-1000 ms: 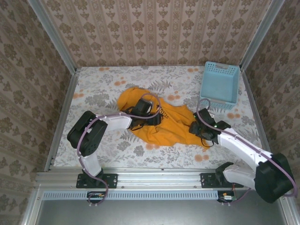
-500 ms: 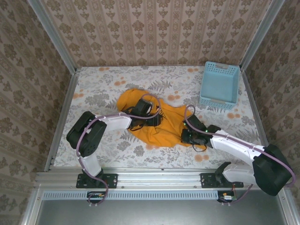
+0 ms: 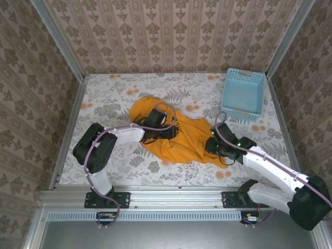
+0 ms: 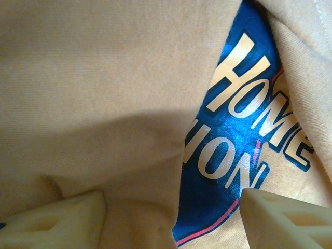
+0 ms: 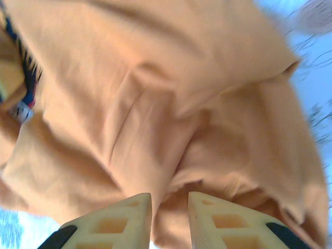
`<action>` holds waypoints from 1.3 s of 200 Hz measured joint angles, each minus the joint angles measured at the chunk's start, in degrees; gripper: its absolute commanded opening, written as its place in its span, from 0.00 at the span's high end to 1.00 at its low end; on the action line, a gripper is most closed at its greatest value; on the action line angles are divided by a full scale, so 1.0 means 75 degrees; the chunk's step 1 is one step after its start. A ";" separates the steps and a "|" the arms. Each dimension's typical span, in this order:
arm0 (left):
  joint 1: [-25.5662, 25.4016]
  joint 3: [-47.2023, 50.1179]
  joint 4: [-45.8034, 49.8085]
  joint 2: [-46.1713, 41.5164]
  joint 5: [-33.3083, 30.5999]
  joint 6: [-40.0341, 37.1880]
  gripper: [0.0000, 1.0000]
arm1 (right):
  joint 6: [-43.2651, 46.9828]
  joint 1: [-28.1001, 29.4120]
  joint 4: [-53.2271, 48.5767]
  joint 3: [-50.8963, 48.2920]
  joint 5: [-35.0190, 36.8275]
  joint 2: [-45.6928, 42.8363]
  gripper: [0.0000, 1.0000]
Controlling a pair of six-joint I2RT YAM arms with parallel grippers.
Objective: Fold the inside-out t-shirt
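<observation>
While left tool [image 4: 172,199] gapes over the t-shirt's [image 4: 93,78] blue print [image 4: 233,135], right tool [image 5: 168,197] stands narrow.

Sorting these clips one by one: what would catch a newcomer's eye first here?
A crumpled orange-yellow t-shirt lies in the middle of the floral table, with the left gripper over its centre and the right gripper at its right edge. A blue printed logo peeks from a fold, and a light blue basket sits in the far right corner.

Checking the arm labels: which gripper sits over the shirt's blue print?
The left gripper; blue lettering shows between its fingers. The right gripper faces plain orange t-shirt cloth.
</observation>
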State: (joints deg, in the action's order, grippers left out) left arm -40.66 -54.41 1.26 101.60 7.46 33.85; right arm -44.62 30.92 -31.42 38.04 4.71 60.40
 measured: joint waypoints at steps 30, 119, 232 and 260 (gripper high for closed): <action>0.0000 0.0003 0.0009 -0.0015 -0.0003 0.0000 0.29 | 0.0189 -0.0189 0.0044 0.0102 0.0029 0.0912 0.72; 0.0003 0.0047 -0.0035 -0.0029 -0.0003 0.0000 0.29 | 0.0187 -0.0233 0.0469 0.0251 0.0239 0.2594 0.62; 0.0035 0.0061 0.0061 -0.0058 -0.0254 0.0000 0.29 | 0.0286 -0.0216 0.0070 0.0254 0.1119 0.1119 1.00; 0.0035 0.0061 0.0102 -0.0067 -0.0379 0.0000 0.29 | 0.0364 -0.0216 -0.0347 0.0315 0.1504 0.0306 1.00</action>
State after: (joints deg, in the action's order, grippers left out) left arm -40.40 -53.95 2.02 101.10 4.62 33.85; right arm -41.89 29.30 -34.02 40.40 15.99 62.70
